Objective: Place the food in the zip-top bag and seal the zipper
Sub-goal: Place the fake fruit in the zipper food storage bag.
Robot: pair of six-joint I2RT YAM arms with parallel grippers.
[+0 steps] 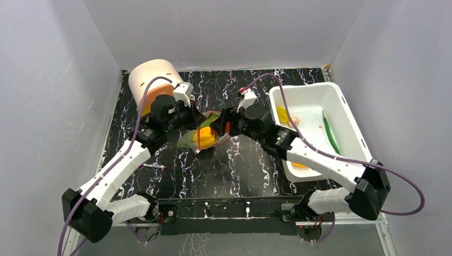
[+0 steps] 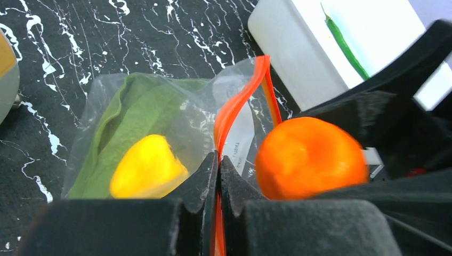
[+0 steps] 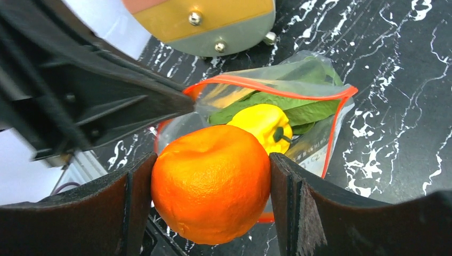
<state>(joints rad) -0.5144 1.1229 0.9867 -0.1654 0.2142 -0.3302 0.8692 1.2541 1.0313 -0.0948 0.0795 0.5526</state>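
The clear zip-top bag [image 3: 314,138] hangs from my left gripper over mid-table with its red-orange zipper [image 3: 266,81] held open; it also shows in the top view [image 1: 205,136]. Inside it are a yellow bell pepper [image 3: 264,124] and a green leaf [image 3: 298,109]. My left gripper [image 2: 219,165] is shut on the zipper strip [image 2: 240,112] at the bag's mouth. My right gripper [image 3: 211,186] is shut on the orange round fruit [image 3: 210,181] and holds it just in front of the open mouth. The fruit also shows in the left wrist view [image 2: 309,157].
A white tub [image 1: 314,128] stands at the right with a green pod [image 1: 331,136] and yellow pieces [image 1: 282,114] in it. A cream and orange cylinder [image 1: 152,80] stands at the back left. A small pen-like item [image 1: 153,167] lies near the left arm.
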